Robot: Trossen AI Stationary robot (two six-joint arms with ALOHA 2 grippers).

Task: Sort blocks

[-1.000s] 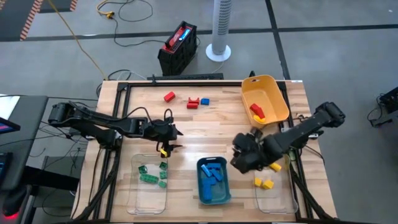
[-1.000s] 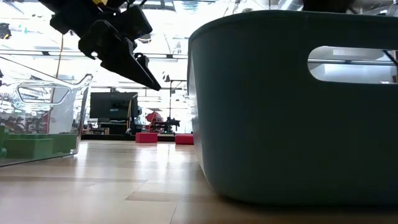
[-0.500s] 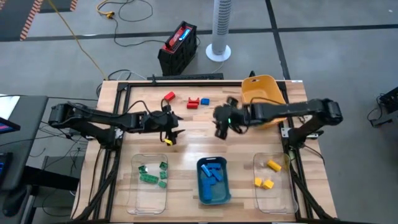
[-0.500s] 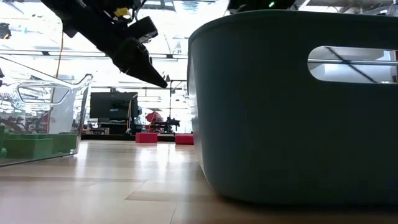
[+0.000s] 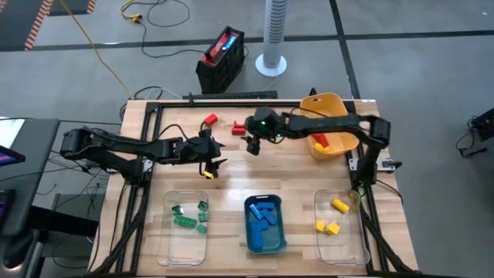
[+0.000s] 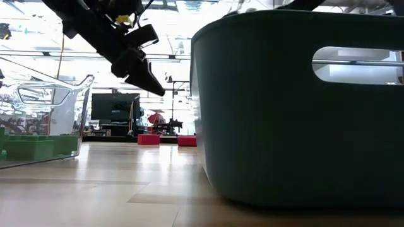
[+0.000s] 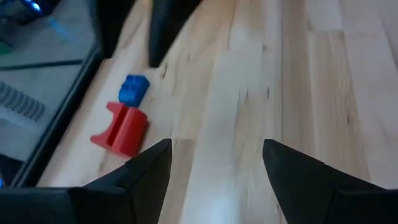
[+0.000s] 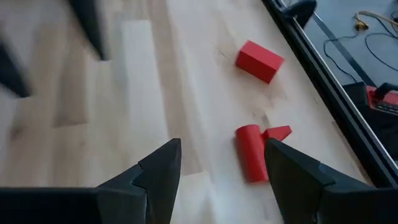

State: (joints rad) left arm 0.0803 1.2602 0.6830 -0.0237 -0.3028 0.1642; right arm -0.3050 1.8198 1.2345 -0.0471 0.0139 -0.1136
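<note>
The wooden worktop (image 5: 255,174) carries four bins. A yellow bin (image 5: 330,123) stands at its far right corner, with a red block (image 5: 322,140) showing inside it. Along the near edge sit a clear bin (image 5: 185,224) on the left holding green blocks (image 5: 185,222), a teal bin (image 5: 265,224) in the middle holding blue blocks (image 5: 265,216), and a second clear bin (image 5: 337,224) on the right holding yellow blocks (image 5: 330,226).

The left arm reaches in from the left edge, and its left claw (image 5: 212,165) hangs above bare wood left of centre, beyond the clear bin of green blocks. Its fingers stand apart with nothing between them. The right arm stretches from the right edge across the yellow bin toward the far middle. Its right claw (image 5: 252,141) hovers near the loose blocks there, fingers spread and empty.

Four blocks lie loose near the far edge: a red brick (image 5: 210,120) alone to the left, then a red cylinder against a red arched block (image 5: 238,128) and, just beside it, a small blue block (image 7: 133,89).
</note>
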